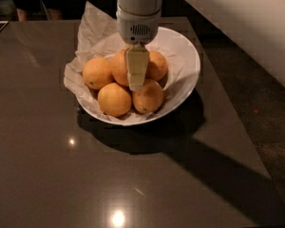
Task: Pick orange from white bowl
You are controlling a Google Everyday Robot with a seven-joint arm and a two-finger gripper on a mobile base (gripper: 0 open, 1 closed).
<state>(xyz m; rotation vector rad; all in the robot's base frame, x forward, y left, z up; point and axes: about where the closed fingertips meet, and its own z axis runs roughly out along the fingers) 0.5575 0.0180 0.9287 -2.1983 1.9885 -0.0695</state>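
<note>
The white bowl (187, 61), lined with crumpled white paper, stands on the dark table and holds several round orange fruits. The orange (119, 68), the deepest-coloured one, lies in the middle of the pile, partly hidden by my gripper. Paler fruits lie at the left (97, 73), front left (114, 99), front right (148, 97) and back right (157, 65). My gripper (136, 83) hangs straight down from the white wrist, over the middle of the bowl. Its tip is against the right side of the orange, between it and the neighbouring fruits.
The dark glossy table (61, 175) reaches left and forward of the bowl; its right edge (237, 127) drops to a dark floor. The paper (92, 25) sticks up over the bowl's back left rim. A white wall (256, 23) is at the back right.
</note>
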